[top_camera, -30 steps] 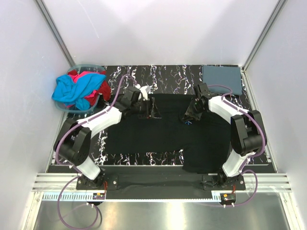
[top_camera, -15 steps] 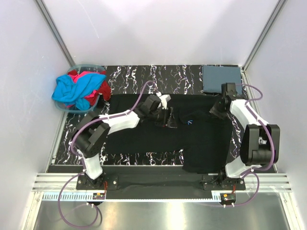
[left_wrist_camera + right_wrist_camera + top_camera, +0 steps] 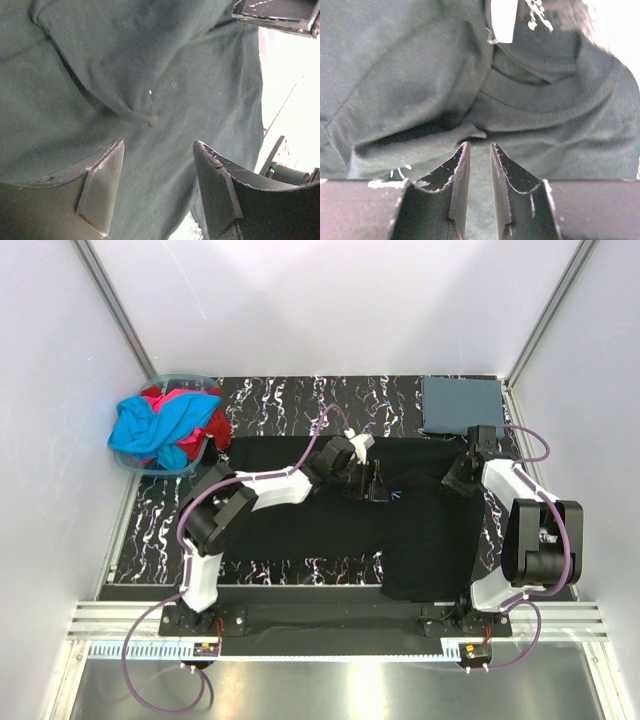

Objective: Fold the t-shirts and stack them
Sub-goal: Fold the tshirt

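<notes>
The black t-shirt (image 3: pixel 300 520) lies spread across the marbled table, with its light-blue starburst print (image 3: pixel 397 495) near the middle. My left gripper (image 3: pixel 377 483) hovers over its centre with the jaws open and empty, just above a fold of the cloth (image 3: pixel 150 50). My right gripper (image 3: pixel 458 478) is at the shirt's right part, its jaws closed to a narrow gap on a ridge of black cloth (image 3: pixel 395 75) just below the collar (image 3: pixel 545 100) and its white label (image 3: pixel 502 20). A folded slate blue-grey shirt (image 3: pixel 460 405) lies at the back right.
A pale plastic tub (image 3: pixel 135 462) at the back left holds crumpled cyan (image 3: pixel 155 425) and red (image 3: pixel 210 425) shirts. White walls close in the table on three sides. The arm bases stand at the near edge.
Both grippers have moved right: the left from the shirt's left-centre to its middle, the right from the middle to the right side near the collar.
</notes>
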Controlling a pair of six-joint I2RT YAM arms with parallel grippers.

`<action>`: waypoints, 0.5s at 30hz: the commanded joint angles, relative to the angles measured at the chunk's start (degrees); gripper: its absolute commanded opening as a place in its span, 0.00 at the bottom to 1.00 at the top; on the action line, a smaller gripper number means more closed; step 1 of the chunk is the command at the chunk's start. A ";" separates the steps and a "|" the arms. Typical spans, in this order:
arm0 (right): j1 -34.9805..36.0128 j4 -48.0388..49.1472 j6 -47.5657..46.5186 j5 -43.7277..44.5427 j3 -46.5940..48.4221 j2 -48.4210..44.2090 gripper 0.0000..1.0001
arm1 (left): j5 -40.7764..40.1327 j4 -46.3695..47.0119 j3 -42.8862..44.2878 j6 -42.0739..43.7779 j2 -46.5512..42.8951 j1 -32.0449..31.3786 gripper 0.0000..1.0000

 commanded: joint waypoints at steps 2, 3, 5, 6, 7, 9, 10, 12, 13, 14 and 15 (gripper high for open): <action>-0.03 5.49 -3.68 -1.88 -0.12 0.96 0.31 | -1.66 3.82 4.31 -1.47 2.63 -0.07 0.64; -0.12 6.11 -4.73 -2.58 -0.21 1.14 0.31 | -1.48 4.00 4.84 -1.56 2.89 -0.07 0.64; -0.12 7.60 -5.61 -3.72 -0.21 2.02 0.32 | -1.48 4.61 5.55 -1.65 3.86 -0.07 0.63; -0.12 8.30 -5.97 -4.60 -0.21 2.28 0.33 | -1.74 4.61 6.33 -1.65 4.12 -0.07 0.63; -0.12 8.74 -6.14 -5.74 -0.04 3.07 0.34 | -1.83 4.44 6.86 -1.56 4.56 -0.07 0.63; -0.12 9.10 -7.11 -6.10 0.93 3.95 0.34 | -1.83 3.57 8.70 -1.38 5.79 -0.07 0.61; -0.12 9.01 -7.37 -5.58 1.28 4.65 0.34 | -1.75 3.30 9.24 -1.30 6.14 -0.07 0.61; -0.03 9.36 -7.99 -5.31 1.37 5.18 0.35 | -1.66 3.21 10.46 -1.30 6.85 -0.07 0.57; -0.03 9.80 -8.17 -5.40 1.46 5.62 0.36 | -1.83 3.12 10.73 -1.03 7.02 -0.07 0.54; -0.12 9.98 -8.60 -5.57 1.63 6.06 0.36 | -2.01 3.12 11.52 -0.68 7.20 0.01 0.50; -0.12 10.07 -8.69 -5.75 1.81 6.32 0.36 | -2.27 2.34 11.96 -0.42 7.46 0.10 0.43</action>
